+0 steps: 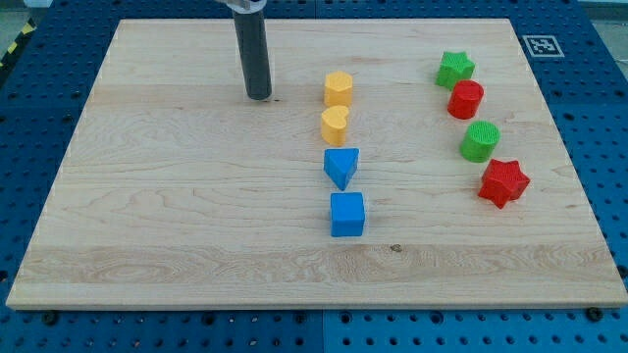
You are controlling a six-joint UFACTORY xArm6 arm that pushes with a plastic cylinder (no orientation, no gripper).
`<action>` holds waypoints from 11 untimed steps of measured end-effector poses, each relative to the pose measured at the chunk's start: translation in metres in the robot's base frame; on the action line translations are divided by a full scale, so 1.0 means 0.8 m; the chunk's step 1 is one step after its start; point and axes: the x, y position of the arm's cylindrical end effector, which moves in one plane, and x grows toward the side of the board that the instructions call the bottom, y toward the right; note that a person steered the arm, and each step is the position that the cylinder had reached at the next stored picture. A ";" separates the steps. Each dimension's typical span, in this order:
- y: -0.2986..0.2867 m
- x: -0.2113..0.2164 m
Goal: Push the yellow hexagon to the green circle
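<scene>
Tip [259, 97] is resting on the counter [177, 226], well to the view's left of the yellow hexagon [339, 88] and about level with it. No pincer is fitted to this arm, so nothing is being held; the rod is only pushing.

Yellow hexagon is sitting near the view's top centre, at the head of a column, with the yellow heart [336, 126] just below it, then the blue triangle [341, 167] and the blue cube [347, 214]. Green circle [480, 141] is lying toward the view's right, between the red circle [466, 99] above and the red star [503, 181] below; the green star [454, 69] is sitting at that group's top.

Judging by its look, the hexagon is a small, stiff, light block that is likely sliding easily on the smooth wood and turning if struck off-centre. Contact is best placed on its upper-left flat face, through its middle, so it is travelling right and slightly down. Risk is lying in clipping the heart, or nudging the red circle on the approach.
</scene>
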 end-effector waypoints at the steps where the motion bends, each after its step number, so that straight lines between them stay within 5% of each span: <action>1: 0.000 0.000; 5: 0.094 0.011; 8: 0.107 0.040; 11: 0.087 0.005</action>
